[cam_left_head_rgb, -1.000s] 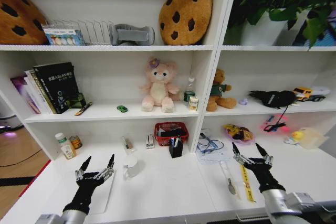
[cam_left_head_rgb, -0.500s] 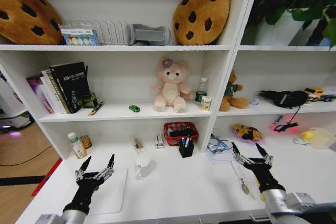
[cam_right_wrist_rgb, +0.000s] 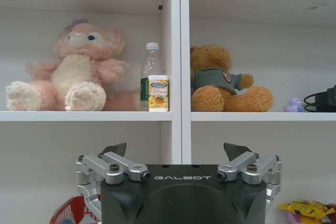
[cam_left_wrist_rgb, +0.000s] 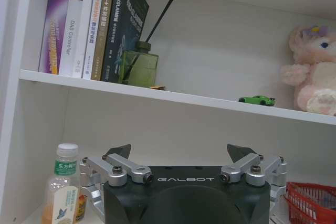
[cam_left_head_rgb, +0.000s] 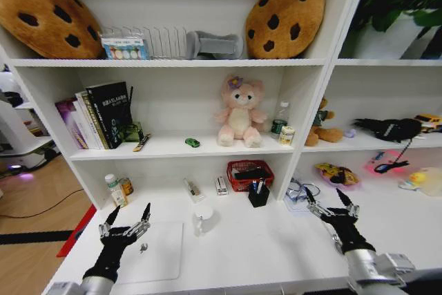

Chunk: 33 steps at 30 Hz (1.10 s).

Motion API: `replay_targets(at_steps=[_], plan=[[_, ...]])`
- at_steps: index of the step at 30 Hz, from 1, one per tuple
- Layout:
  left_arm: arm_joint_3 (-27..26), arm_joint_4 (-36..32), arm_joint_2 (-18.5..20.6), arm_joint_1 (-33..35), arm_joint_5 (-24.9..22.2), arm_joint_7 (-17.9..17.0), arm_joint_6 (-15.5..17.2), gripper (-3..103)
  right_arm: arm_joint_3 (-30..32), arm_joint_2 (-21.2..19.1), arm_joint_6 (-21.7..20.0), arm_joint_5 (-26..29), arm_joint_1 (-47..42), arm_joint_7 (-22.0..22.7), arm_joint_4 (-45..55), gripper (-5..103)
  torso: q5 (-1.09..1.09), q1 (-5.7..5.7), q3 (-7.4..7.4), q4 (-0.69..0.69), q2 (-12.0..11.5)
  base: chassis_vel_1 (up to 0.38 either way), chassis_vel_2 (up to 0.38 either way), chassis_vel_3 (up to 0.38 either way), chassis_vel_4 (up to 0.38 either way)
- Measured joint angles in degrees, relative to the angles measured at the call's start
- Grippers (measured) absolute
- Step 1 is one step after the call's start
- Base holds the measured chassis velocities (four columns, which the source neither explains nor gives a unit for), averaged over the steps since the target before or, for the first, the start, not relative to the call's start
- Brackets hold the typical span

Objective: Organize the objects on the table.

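Left gripper (cam_left_head_rgb: 127, 216): its fingers (cam_left_wrist_rgb: 117, 151) are spread wide and hold nothing, hovering over the near left part of the table (cam_left_head_rgb: 262, 250).
Right gripper (cam_left_head_rgb: 331, 205): its fingers (cam_right_wrist_rgb: 236, 151) are spread wide too, empty, over the near right part of the table.
Below the left fingers: a flat, pale, smooth slab with rounded corners, the laptop (cam_left_head_rgb: 153, 253), lies closed on the table; a small dark logo shows on it just beside the gripper's palm.
Between the two grippers: a white mug (cam_left_head_rgb: 202, 217) stands on the table; past it, a black pen cup (cam_left_head_rgb: 259, 193) with blue and dark pens upright in it.
Behind the pen cup: a red mesh basket (cam_left_head_rgb: 250, 174) holds something dark, not clear what.
Beyond the left fingers: a capped bottle (cam_left_wrist_rgb: 61, 192) with a pale label stands at the back wall.
Shelf above: the tiny green toy car (cam_left_head_rgb: 192, 142) sits on the white shelf board (cam_left_head_rgb: 166, 147), well apart from both grippers, near the feet of a fluffy pink plush (cam_left_head_rgb: 239, 112).
Left wrist view: upright books (cam_left_wrist_rgb: 98, 24) and a green glass reed diffuser (cam_left_wrist_rgb: 139, 68) with black sticks.
Right wrist view: a clear bottle (cam_right_wrist_rgb: 152, 77) with a small carton before it, and a brown plush bear (cam_right_wrist_rgb: 220, 81) in the next bay.
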Motion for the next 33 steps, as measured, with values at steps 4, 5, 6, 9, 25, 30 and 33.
replay_targets(at_steps=[4,5,6,9,25,30,33], plan=[[0.0,0.0,0.0,0.0,0.0,0.0,0.0,100,0.0,0.0,0.0,0.0,0.0,0.0,0.0,100,-0.02,0.0,0.0,-0.01,0.0,0.149,0.141,-0.152,-0.146],[0.0,0.0,0.0,0.0,0.0,0.0,0.0,100,0.0,0.0,0.0,0.0,0.0,0.0,0.0,100,-0.01,0.0,0.0,-0.01,0.0,0.151,0.15,-0.15,-0.128],[0.0,0.0,0.0,0.0,0.0,0.0,0.0,100,0.0,0.0,0.0,0.0,0.0,0.0,0.0,100,-0.01,0.0,0.0,0.0,0.0,0.145,0.15,-0.15,-0.128],[0.0,0.0,0.0,0.0,0.0,0.0,0.0,100,0.0,0.0,0.0,0.0,0.0,0.0,0.0,100,-0.01,0.0,0.0,0.02,0.0,0.139,0.157,-0.139,-0.139],[0.0,0.0,0.0,0.0,0.0,0.0,0.0,100,0.0,0.0,0.0,0.0,0.0,0.0,0.0,100,-0.01,0.0,0.0,0.01,0.0,0.093,0.087,-0.097,-0.092],[0.0,0.0,0.0,0.0,0.0,0.0,0.0,100,0.0,0.0,0.0,0.0,0.0,0.0,0.0,100,0.01,0.0,0.0,0.01,0.0,0.0,0.0,0.0,0.0],[0.0,0.0,0.0,0.0,0.0,0.0,0.0,100,0.0,0.0,0.0,0.0,0.0,0.0,0.0,100,0.01,0.01,0.0,0.0,0.0,0.0,0.0,0.0,0.0]])
